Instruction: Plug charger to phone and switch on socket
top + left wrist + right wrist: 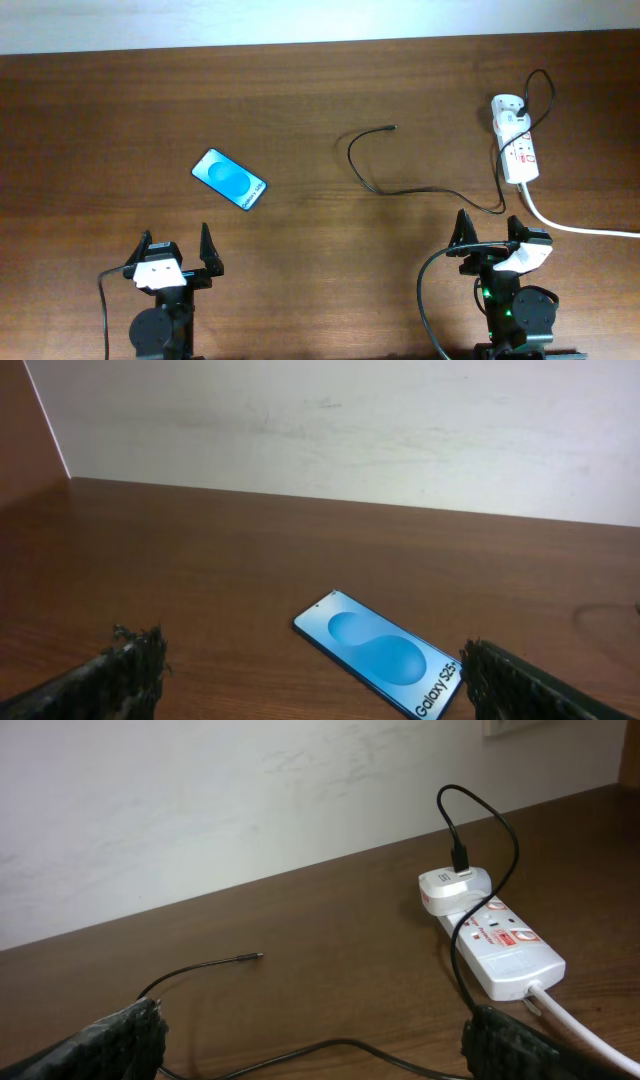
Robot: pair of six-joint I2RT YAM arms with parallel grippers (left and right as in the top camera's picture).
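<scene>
The phone point(229, 179) lies flat on the wooden table at centre left, blue screen up, and shows in the left wrist view point(383, 653) with "Galaxy S25" text. The charger's thin black cable point(400, 190) loops across the table, its plug tip point(391, 127) lying free; the tip shows in the right wrist view point(250, 957). Its white adapter point(505, 105) sits in the white socket strip point(518, 145), also in the right wrist view point(500, 945). My left gripper point(177, 250) is open and empty, near of the phone. My right gripper point(489, 232) is open and empty, near of the cable.
A thick white cord point(575, 226) runs from the strip's near end off to the right edge. A pale wall point(330, 430) stands behind the table's far edge. Bare wood lies between phone and cable.
</scene>
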